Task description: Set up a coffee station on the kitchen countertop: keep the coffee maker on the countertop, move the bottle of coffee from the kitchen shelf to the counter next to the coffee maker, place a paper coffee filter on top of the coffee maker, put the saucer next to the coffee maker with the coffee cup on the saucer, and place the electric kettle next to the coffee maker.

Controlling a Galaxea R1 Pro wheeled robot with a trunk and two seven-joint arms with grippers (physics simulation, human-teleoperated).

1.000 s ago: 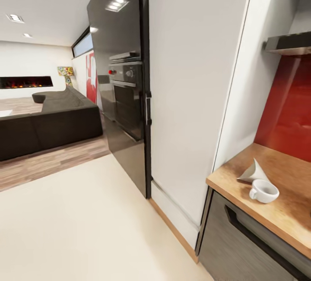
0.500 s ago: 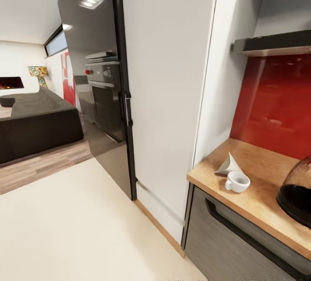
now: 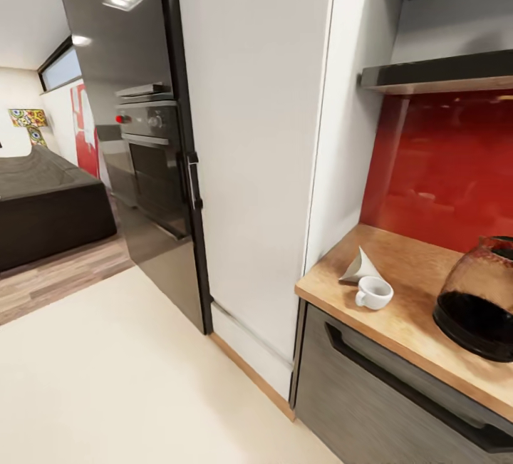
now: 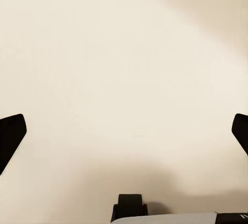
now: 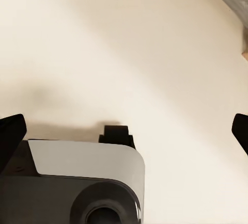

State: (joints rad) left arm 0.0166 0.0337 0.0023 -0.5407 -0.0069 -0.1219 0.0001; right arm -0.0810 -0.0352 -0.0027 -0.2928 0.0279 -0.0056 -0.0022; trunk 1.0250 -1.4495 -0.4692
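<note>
The kitchen countertop (image 3: pixel 410 264) runs along the right of the head view, in front of a red backsplash. Near its left end lies the paper coffee filter (image 3: pixel 360 266), a white cone on its side. The white coffee cup (image 3: pixel 373 292) stands just in front of the filter, its handle facing left. Further right on the worktop stands the electric kettle (image 3: pixel 479 300), dark glass with a black base, cut off by the frame edge. My left gripper (image 4: pixel 126 131) and right gripper (image 5: pixel 126 128) hang open above the cream floor, with nothing between their fingers.
A tall white cabinet door (image 3: pixel 256 150) stands left of the counter, with a built-in oven (image 3: pixel 153 157) in a glossy dark wall beyond it. A grey drawer with a black handle (image 3: pixel 399 378) sits under the worktop. A dark sofa (image 3: pixel 43 200) stands far left and a shelf (image 3: pixel 442 75) hangs above the backsplash.
The head camera has swung to the right, so the whole picture has slid left. More of the kettle has come into view. The filter and the cup have kept their places on the counter.
</note>
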